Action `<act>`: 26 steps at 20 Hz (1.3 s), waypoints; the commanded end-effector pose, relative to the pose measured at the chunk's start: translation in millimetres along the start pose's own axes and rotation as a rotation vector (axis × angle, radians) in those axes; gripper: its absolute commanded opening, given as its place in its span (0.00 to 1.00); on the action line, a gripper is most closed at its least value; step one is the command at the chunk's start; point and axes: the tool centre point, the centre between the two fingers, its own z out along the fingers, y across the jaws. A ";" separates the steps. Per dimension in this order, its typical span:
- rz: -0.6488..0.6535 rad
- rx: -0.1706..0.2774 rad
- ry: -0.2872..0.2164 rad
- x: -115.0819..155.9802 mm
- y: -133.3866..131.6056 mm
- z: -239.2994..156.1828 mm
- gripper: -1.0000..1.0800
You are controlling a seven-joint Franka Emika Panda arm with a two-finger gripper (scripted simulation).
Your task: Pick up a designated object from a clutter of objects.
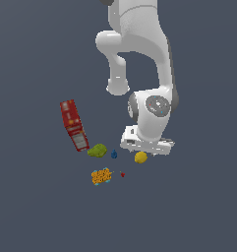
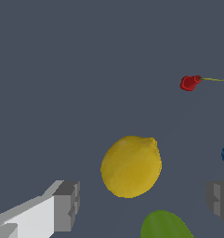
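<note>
Grey floor — yellow lemon (image 2: 131,166) lies between the spread gripper (image 2: 143,204) fingers, untouched.

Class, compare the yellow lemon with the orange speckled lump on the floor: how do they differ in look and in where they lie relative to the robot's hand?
The lemon is plain yellow and smooth; the lump is orange, speckled and bumpy.
The lemon is rounded; the lump is irregular in outline.
The lemon lies right by the hand, between its open fingers in the wrist view; the lump lies apart, toward the exterior view's left, outside the wrist view.
Both are small and rest on the floor.
</note>
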 end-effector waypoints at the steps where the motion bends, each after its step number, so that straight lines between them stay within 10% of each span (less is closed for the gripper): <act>1: 0.003 0.001 0.001 -0.4 -1.4 2.7 0.96; 20: 0.003 0.001 0.001 -0.5 -1.2 52.9 0.96; 21: 0.003 0.001 0.001 -0.5 -1.2 52.9 0.00; 26: 0.003 0.001 0.001 -0.5 -1.2 52.9 0.00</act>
